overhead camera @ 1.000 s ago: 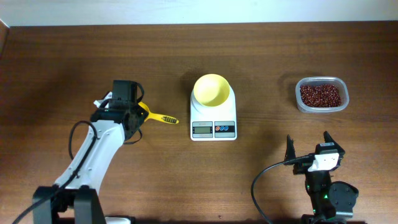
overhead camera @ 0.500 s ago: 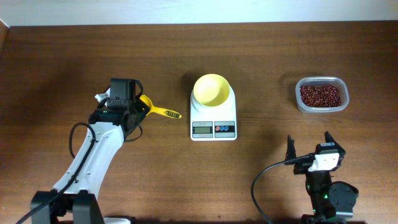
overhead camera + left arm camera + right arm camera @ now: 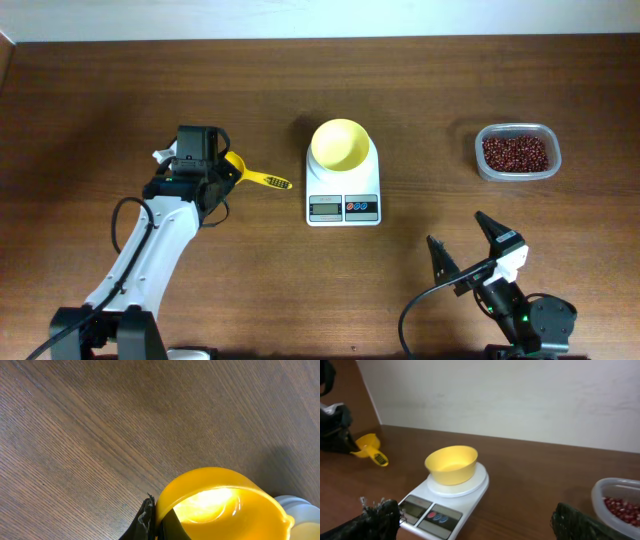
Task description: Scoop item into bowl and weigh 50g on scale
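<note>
The pale yellow bowl [image 3: 339,143] sits empty on the white scale [image 3: 343,190] at the table's middle; both also show in the right wrist view, the bowl [image 3: 452,464] on the scale [image 3: 445,505]. The red-brown beans [image 3: 516,152] fill a clear container at the right, also seen in the right wrist view [image 3: 622,510]. My left gripper [image 3: 213,170] is shut on the yellow scoop [image 3: 258,180] left of the scale; in the left wrist view, the gripper [image 3: 159,520] pinches the scoop's cup [image 3: 225,510]. My right gripper [image 3: 468,250] is open and empty, at the table's front right.
The clear rectangular container [image 3: 484,170] stands at the right, apart from the scale. A pale wall runs behind the table's far edge [image 3: 520,400]. Bare wood lies between the scoop and the scale and in front of the scale.
My left gripper shifted the scoop slightly away and to the right, then held still. My right gripper has swung to the left and now faces the scale, still open.
</note>
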You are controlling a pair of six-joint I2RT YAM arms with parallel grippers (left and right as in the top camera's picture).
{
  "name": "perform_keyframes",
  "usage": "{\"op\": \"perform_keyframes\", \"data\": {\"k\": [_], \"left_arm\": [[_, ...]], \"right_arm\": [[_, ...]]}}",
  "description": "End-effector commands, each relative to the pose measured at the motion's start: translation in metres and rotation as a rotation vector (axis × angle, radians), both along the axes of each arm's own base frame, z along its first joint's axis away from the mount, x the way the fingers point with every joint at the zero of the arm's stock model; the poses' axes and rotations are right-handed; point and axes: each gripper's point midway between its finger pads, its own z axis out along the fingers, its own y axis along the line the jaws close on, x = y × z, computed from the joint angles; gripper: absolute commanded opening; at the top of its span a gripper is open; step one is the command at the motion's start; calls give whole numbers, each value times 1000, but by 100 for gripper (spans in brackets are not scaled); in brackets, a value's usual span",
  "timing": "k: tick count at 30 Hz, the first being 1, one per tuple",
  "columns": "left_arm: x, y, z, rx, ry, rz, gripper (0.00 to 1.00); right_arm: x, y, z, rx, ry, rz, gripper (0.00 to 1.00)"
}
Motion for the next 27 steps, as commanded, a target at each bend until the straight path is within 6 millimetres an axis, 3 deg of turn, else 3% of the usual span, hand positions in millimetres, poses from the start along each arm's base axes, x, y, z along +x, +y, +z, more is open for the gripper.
{"op": "perform_keyframes", "data": {"k": [1,4,9,12,14,16,19,21,23,25,27], "left_arm": [[2,-2,9,-12,-29,1,0],[3,-2,10,-11,-30,1,0],[3,-2,10,-12,-30,1,0],[3,-2,9,-12,-30,1,0],[3,-2,10,-11,-30,2,0],[3,-2,10,-11,-30,1,0],[3,-2,10,-11,-30,1,0],[3,-2,9,-11,-30,1,0],[2,-2,9,-12,-29,1,0],[2,-6,9,-35,-25,-13,0],[1,-16,8,-83,-21,-40,0]], "right_arm": [[-3,5,3,21,-9,36,99],[-2,3,21,166,19,24,99],[14,5,45,226,160,40,99],[37,30,48,258,355,229,99],[29,57,64,259,328,496,99],[21,67,64,265,334,622,99],[43,64,61,374,403,607,99],[70,52,70,462,384,481,99],[89,41,59,551,440,370,99],[90,44,52,554,469,383,99],[83,66,57,533,473,451,99]]}}
